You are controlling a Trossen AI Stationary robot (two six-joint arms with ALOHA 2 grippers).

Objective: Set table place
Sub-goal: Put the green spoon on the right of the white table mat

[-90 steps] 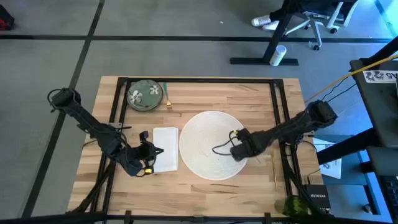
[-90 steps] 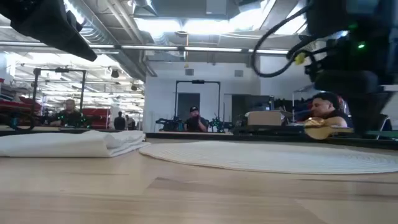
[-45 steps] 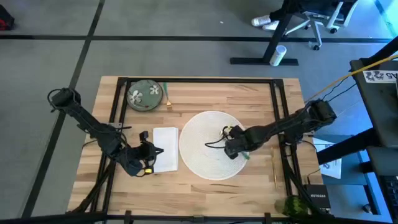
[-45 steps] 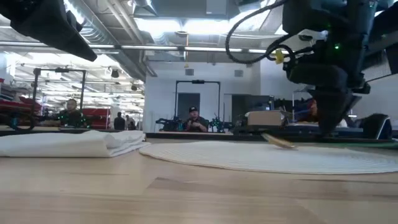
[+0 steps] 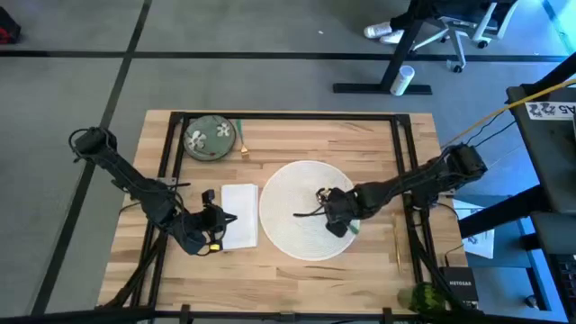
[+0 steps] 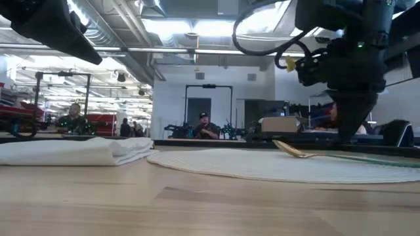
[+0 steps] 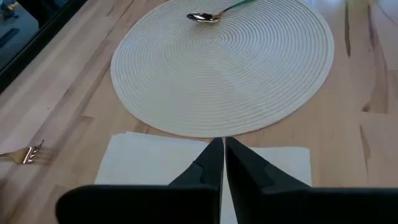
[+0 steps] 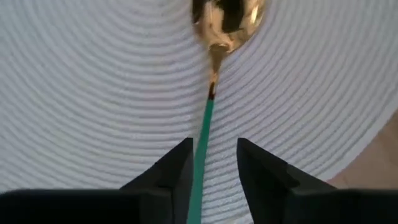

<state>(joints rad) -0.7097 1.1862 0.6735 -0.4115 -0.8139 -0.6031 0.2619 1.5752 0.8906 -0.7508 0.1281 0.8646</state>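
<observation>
A gold spoon with a green handle (image 8: 200,146) lies on the large round white placemat (image 5: 288,238), its bowl (image 6: 292,150) toward the table's left. My right gripper (image 8: 213,149) hovers low over the placemat, open, one finger on each side of the handle. My left gripper (image 7: 224,152) is shut with nothing in it, just above the folded white napkin (image 5: 239,216), which lies flat left of the placemat. My right gripper comes down from above, its open fingers either side of the spoon's green handle (image 8: 198,163), lying along it. The handle runs close along the inner side of one finger (image 8: 177,171); whether it touches, I cannot tell. The spoon rests on the placemat.
A small green flowered dish (image 5: 209,138) and a gold fork (image 5: 243,141) sit at the far left. A gold knife (image 5: 397,245) lies right of the placemat, beside a black frame bar. A green tumbler (image 5: 421,297) stands at the near right corner.
My right gripper has gone toward the table's left across the placemat and come down. The spoon, held clear above the placemat a second ago, tipped bowl-first onto it and now lies flat there.
</observation>
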